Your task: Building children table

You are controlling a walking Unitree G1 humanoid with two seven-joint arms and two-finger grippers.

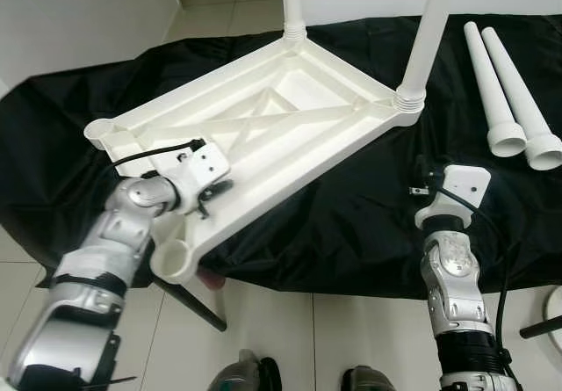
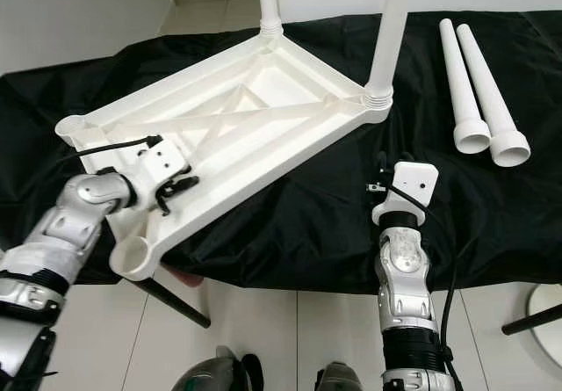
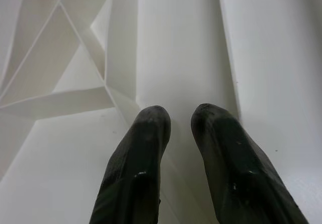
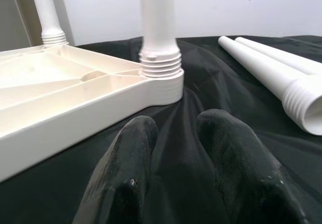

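From the left eye view, a white plastic children's tabletop (image 1: 263, 136) lies upside down on a worktop (image 1: 351, 224) draped in black cloth, one corner hanging past the near edge; two white legs are already screwed in and stand upright, the far leg (image 1: 292, 0) at the back corner and the near leg (image 1: 430, 35) at the corner on the robot's right; two empty round sockets show at the other corners, so four corners in all. Two loose legs (image 1: 514, 97) lie side by side on the cloth, well to the right, threaded ends toward the robot. The left claw (image 1: 211, 193) moves just above the tabletop's underside near the overhanging corner; the right claw (image 1: 421, 180) sits on bare cloth between the tabletop and the loose legs. White tiled floor (image 1: 281, 329) runs beneath; I can read no writing anywhere.

From the right eye view, the same layout holds, the right arm rising straight toward the cloth.

From the left wrist view, the left claw's two black fingers (image 3: 141, 163) stand slightly apart, holding nothing, over the ribbed white underside.

From the right wrist view, the right claw's fingers (image 4: 226, 163) are likewise a little parted and empty, just above the cloth, the near leg's threaded collar straight ahead.
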